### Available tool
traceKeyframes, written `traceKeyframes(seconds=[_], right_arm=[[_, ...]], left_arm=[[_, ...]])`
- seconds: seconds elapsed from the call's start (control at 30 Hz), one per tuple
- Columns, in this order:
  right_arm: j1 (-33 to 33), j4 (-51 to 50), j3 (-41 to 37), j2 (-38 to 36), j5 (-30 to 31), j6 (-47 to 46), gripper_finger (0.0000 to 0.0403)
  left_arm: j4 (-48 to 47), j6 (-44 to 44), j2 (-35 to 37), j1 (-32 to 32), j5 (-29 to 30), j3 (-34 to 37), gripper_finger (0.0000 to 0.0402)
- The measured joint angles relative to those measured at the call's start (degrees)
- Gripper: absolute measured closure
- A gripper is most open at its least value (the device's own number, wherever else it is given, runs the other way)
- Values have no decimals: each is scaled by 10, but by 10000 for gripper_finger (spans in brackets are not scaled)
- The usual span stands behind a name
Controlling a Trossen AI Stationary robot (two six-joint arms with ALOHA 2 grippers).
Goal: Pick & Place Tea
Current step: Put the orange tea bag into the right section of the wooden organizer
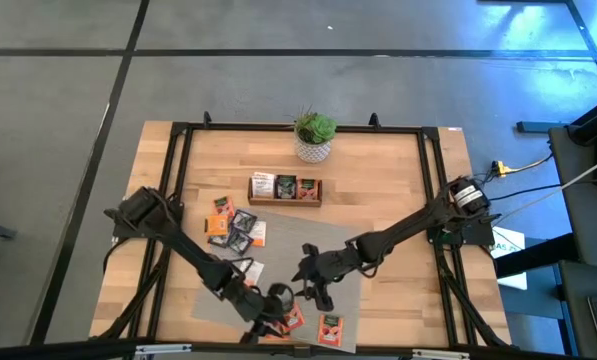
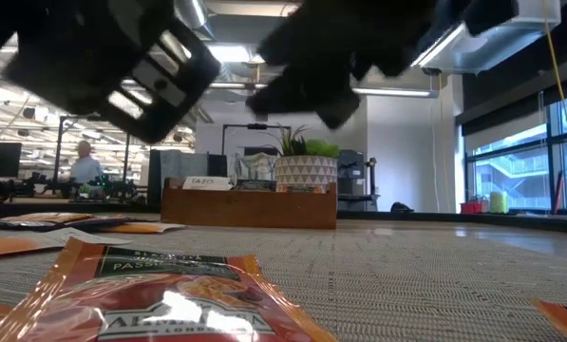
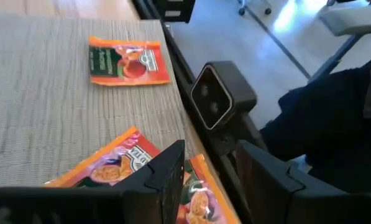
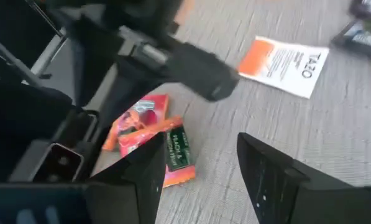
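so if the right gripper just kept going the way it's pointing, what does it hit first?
Likely the orange-red packets on the grey mat, beside the left gripper. The right gripper, open, points that way; depth is unclear.

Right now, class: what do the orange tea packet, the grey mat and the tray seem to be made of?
Orange tea packet: glossy foil or plastic film, judging by its sheen and crinkles. Grey mat: woven, ribbed fabric or vinyl, matte. Tray: brown wood, apparently, with a dull finish.
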State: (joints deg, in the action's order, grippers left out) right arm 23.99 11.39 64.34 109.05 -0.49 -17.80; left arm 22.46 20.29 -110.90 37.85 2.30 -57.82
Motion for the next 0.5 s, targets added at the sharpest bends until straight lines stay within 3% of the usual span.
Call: traceKeyframes(seconds=[0.2,0.5], right_arm=[[0,11,0,49,-24,-28,205],[0,31,0,64,-41,-28,205]], left_arm=[[-3,27,-36,9,44,-13,262],[-17,81,-54,19,78,-13,262]])
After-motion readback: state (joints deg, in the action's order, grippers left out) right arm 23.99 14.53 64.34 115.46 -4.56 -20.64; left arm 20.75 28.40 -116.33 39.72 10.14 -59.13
